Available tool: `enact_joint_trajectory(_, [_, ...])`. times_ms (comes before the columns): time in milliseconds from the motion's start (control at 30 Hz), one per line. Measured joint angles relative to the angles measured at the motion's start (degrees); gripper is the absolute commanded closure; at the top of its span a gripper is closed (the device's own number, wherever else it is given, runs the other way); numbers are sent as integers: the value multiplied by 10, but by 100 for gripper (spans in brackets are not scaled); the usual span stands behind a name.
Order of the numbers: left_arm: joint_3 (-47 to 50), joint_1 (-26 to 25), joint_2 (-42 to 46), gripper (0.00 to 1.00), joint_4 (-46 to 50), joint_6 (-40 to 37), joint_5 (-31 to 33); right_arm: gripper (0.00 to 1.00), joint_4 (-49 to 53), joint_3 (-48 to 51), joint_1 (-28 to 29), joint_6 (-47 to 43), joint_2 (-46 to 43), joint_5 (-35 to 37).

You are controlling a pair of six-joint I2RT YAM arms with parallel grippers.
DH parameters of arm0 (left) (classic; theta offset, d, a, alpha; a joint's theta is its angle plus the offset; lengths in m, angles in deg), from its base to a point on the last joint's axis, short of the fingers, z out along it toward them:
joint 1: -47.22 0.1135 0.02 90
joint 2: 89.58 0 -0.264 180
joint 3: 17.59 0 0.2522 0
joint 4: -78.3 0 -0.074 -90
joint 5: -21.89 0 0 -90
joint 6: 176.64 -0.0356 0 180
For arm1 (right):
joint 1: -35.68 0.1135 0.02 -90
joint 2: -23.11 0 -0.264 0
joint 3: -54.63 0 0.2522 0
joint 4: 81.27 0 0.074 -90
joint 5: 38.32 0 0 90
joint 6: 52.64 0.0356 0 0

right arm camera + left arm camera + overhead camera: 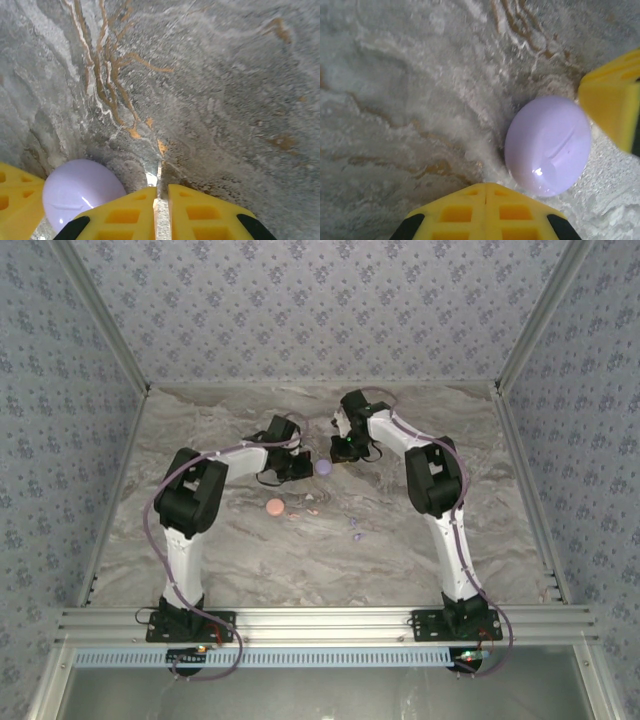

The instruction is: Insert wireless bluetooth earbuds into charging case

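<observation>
— Marbled grey tabletop [250, 560]. Left gripper [485, 192] and right gripper [161, 192] pinched closed, empty, flanking round glossy lilac disc [548, 145].
— Tiny purple earbuds [355, 530] loose, well apart from it. Probably opening the case; next: prise lid, disc braced.

Tiny pale pink earbuds [297, 512] lie just beside the salmon-pink case [275, 507], purple earbuds [357, 536] apart from the closed lilac case [323, 467].
</observation>
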Motion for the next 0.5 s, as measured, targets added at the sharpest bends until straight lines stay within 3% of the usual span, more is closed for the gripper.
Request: enact_joint_trajectory(500, [-56, 0, -34, 98, 23, 1, 3, 83, 0, 24, 2, -10, -12, -11])
